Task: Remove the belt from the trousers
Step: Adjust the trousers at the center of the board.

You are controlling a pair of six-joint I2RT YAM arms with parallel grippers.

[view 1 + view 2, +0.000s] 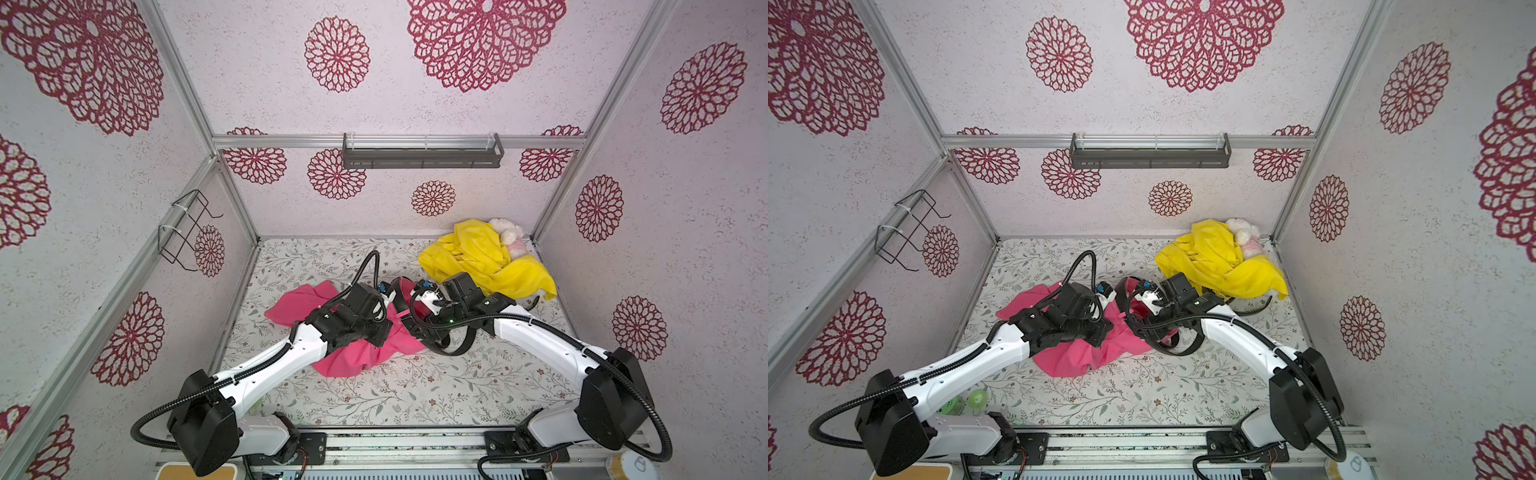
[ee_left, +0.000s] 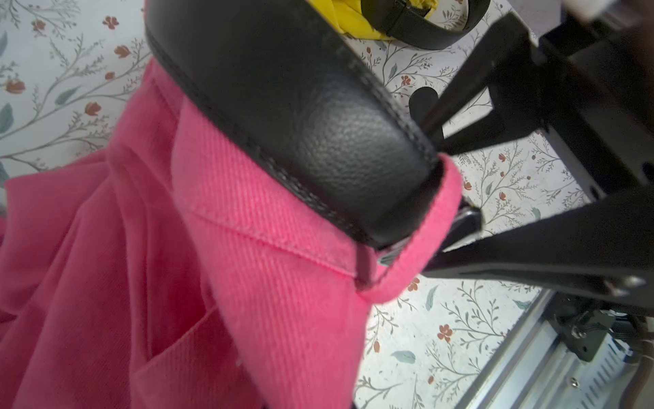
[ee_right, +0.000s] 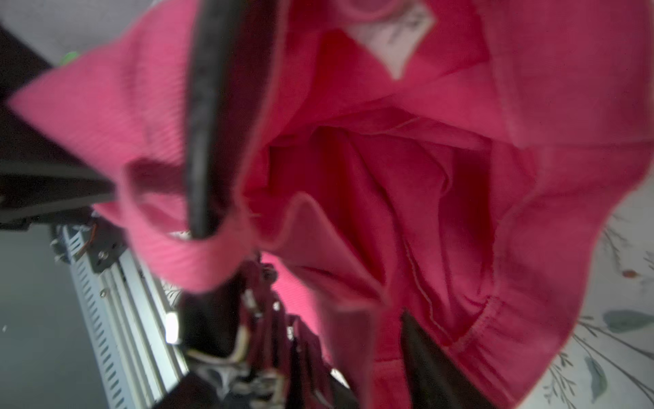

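The trousers (image 1: 357, 357) lie crumpled on the table (image 1: 374, 399), left of centre, with the waistband end raised toward the middle. The left gripper (image 1: 390, 296) sits at that raised end, pressed together. What it pinches is hidden by its own body in both top views. In its wrist view the belt (image 2: 318, 124) fills the frame close to the lens, so I judge it clamps the belt or the waistband there. That would keep the cloth from dragging along when the belt is drawn.

The belt is not out. In the left wrist view it runs down into a pink loop (image 2: 417, 255) and is threaded through it. In both top views it arches up between the two grippers.

The right gripper (image 1: 430, 300) faces the left one from just beside. Its fingers (image 2: 531, 248) are spread, one on either side of the loop where the belt enters, and they grip nothing that I can make out. A metal glint between them may be the buckle, but I cannot tell. The right wrist view is blurred and shows mostly pink cloth and a dark belt edge close by. Standing astride the belt like this, the right gripper looks set to close just past the loop and pull the belt through while the left anchors the trousers.

At the far right a yellow cloth (image 1: 486, 257) lies over a second belt (image 2: 424, 32), well apart from the work
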